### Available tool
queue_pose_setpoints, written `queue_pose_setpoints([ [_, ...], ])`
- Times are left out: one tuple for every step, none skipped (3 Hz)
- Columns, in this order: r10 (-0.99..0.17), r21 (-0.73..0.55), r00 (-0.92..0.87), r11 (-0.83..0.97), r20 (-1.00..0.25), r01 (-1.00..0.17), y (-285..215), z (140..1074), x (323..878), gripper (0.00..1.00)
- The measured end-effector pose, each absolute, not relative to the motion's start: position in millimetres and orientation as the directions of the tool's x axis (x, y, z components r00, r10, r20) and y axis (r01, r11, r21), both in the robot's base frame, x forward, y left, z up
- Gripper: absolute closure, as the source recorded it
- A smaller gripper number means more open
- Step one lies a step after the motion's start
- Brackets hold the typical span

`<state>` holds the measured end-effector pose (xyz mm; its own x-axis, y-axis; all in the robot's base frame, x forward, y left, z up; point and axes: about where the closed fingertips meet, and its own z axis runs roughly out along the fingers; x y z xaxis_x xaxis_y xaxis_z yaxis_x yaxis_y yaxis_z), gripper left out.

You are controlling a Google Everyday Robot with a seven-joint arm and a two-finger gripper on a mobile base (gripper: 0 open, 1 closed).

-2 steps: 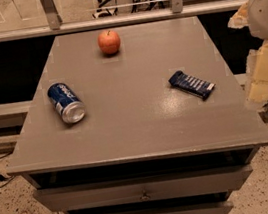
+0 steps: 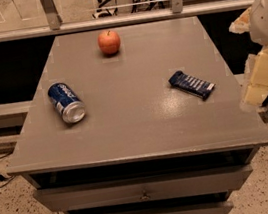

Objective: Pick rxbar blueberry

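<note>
The rxbar blueberry (image 2: 192, 84) is a flat dark navy bar with white lettering. It lies at an angle on the right half of the grey table top (image 2: 141, 123). My gripper (image 2: 262, 77) shows as cream-coloured parts under a white arm joint (image 2: 267, 16) at the right edge of the view. It hangs beside the table's right edge, to the right of the bar and apart from it. It holds nothing that I can see.
A blue soda can (image 2: 66, 102) lies on its side at the left of the table. A red apple (image 2: 109, 42) stands at the far middle. A metal rail (image 2: 110, 20) runs behind the table. Drawers (image 2: 145, 194) sit below the front edge.
</note>
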<state>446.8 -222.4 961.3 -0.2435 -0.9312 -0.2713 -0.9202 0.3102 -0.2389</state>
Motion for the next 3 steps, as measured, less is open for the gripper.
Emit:
queue_pose_setpoints([
  [-0.873, -0.186, -0.316, 0.403, -0.370, -0.896, -236, 923, 469, 0.00],
  [-0.796, -0.127, -0.354, 0.468, -0.491, -0.875, -235, 888, 502, 0.00],
  [-0.756, -0.101, -0.356, 0.483, -0.550, -0.870, -228, 874, 521, 0.00],
])
